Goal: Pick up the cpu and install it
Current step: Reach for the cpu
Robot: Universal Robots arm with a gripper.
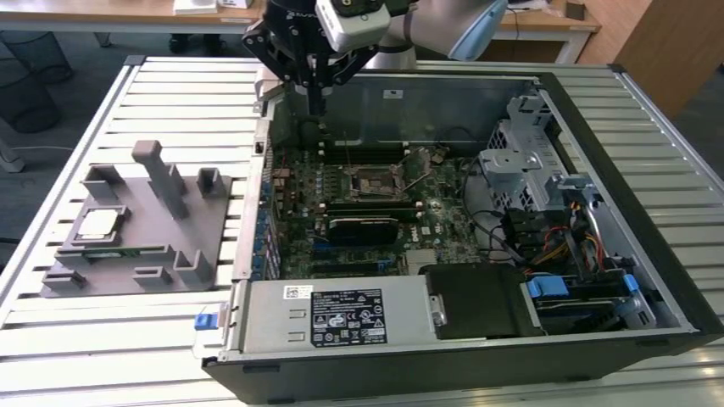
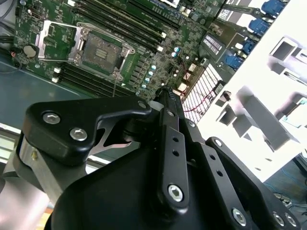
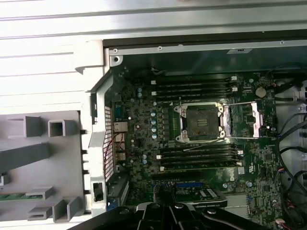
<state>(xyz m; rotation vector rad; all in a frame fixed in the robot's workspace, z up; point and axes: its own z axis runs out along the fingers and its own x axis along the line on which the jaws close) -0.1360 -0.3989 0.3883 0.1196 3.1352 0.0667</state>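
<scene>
- Pale slatted metal table (image 1: 102, 339) carries everything here.
- Black open-sided computer tower case (image 1: 476, 369) lies flat on the table and takes up most of it, towards the exterior view's right.
- Green motherboard (image 1: 339, 182) sits in the case floor and shows in both wrist views (image 2: 144, 43) (image 3: 144, 143).
- Grey plastic fixture plate with upright blocks (image 1: 125, 254) sits on the table just beside the case, on the exterior view's left.
- Silver boxy power supply with a black label (image 1: 339, 314) fills the near corner of the case.
- Light grey robot arm (image 1: 453, 25) reaches in from the far side.
- Black two-fingered gripper (image 1: 315, 106) points straight down over the far corner of the case, on the exterior view's left. It is above the board, touching nothing. Its fingers look pressed together with nothing between them, as also seen in both wrist views (image 2: 165, 93) (image 3: 168, 208).
- Square processor socket with a steel frame (image 1: 370, 181) sits mid-board. The frame is swung open beside it, which is plain in both wrist views (image 2: 100, 50) (image 3: 200, 122).
- The cpu (image 1: 97, 224), a small flat silver-topped square chip, lies flat on the fixture plate's outer part, well apart from the gripper and the socket.
</scene>
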